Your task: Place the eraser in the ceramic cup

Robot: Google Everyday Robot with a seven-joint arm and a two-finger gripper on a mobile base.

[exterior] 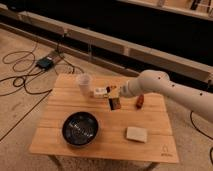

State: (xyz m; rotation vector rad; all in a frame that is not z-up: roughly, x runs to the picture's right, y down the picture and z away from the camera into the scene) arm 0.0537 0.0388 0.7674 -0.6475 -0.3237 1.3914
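The small white ceramic cup (85, 82) stands near the back left of the wooden table (60, 110). My gripper (114, 95) is over the middle back of the table, to the right of the cup and apart from it. It is shut on the eraser (116, 103), a dark block with orange-tan edges that hangs below the fingers, well above the tabletop. The white arm reaches in from the right.
A wide black bowl (80, 128) sits front left. A cream-white pad (136, 134) lies front right. A reddish-brown oblong item (140, 101) lies right of the gripper. A small white-and-orange object (100, 92) lies between cup and gripper. Cables lie on the floor at left.
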